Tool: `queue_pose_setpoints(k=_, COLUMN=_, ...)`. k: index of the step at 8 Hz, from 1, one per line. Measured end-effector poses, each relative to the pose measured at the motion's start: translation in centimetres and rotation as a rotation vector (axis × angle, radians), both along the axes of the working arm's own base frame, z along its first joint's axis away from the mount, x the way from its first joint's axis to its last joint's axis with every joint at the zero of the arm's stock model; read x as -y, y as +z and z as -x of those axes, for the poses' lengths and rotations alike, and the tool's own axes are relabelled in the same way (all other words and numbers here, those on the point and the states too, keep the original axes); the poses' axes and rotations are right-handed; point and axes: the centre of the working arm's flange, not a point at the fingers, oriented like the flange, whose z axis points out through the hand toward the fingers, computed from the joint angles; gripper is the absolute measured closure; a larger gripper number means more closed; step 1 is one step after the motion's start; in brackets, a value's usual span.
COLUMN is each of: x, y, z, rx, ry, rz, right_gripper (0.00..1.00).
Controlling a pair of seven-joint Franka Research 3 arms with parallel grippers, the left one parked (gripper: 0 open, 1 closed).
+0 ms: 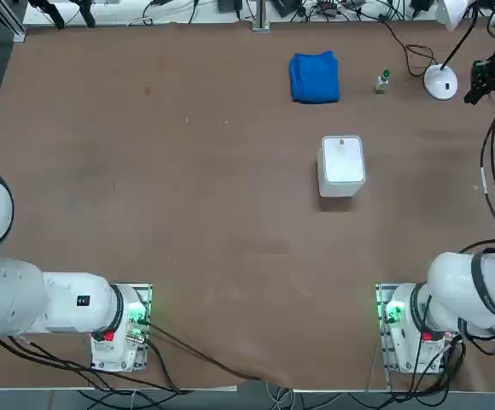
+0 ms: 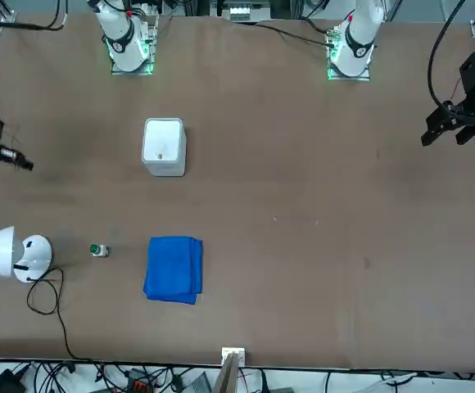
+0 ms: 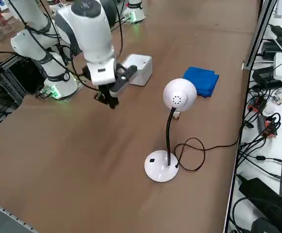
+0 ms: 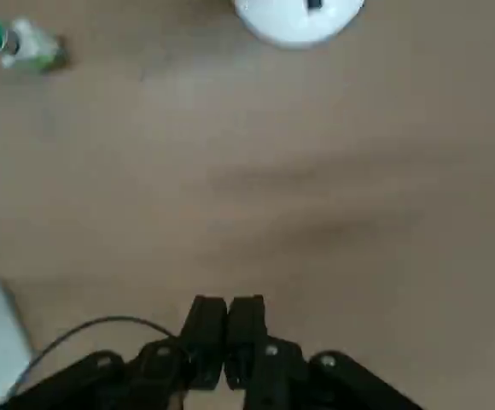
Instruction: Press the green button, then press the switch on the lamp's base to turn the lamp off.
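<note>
Pincer (image 4: 226, 329) pressed together above bare table — the wrist view shows it; switch (image 3: 151, 160) dark on the lamp's base (image 3: 161, 167).

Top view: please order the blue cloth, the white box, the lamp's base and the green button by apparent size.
1. blue cloth and white box, too alike to rank
2. lamp's base
3. green button

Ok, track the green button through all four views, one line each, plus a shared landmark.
Top view: green button, between blue cloth and lamp's base.
Front view, left of the cloth.
Right side view: mostly hidden behind the lamp.
Right wrist view, far from the shut pincer.
Shared landmark: lamp's base.
</note>
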Motion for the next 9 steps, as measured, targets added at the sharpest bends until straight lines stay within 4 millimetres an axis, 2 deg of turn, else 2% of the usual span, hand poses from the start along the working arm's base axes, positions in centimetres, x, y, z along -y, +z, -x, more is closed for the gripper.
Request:
queue_pose_setpoints(k=1, x=-0.9, y=2.0, z=0.0, rx=-0.016, ry=-0.003, rz=-0.035, right_gripper=0.84)
queue_pose_setpoints(k=3, x=-4.6, y=6.6, z=-2.0, rx=0.003, ry=0.013, rz=-0.073, right_gripper=0.48)
queue_pose_setpoints(k=5, x=-9.7, y=9.7, z=-3.5, rx=0.013, ry=0.091, rz=-0.067, right_gripper=0.09)
queue_pose_setpoints(k=6, x=-11.9, y=10.7, z=-3.9, rx=0.004, ry=0.149, rz=-0.021, right_gripper=0.00)
queue_pose_setpoints(k=7, x=-14.1, y=12.9, z=-4.6, rx=0.028, ry=0.229, rz=0.084, right_gripper=0.00)
queue_pose_setpoints(k=8, x=-17.5, y=16.0, z=-5.0, rx=0.049, ry=0.308, rz=0.163, right_gripper=0.00)
queue_pose_setpoints(k=9, x=-20.8, y=18.6, z=-4.5, rx=0.039, ry=0.343, rz=0.154, right_gripper=0.00)
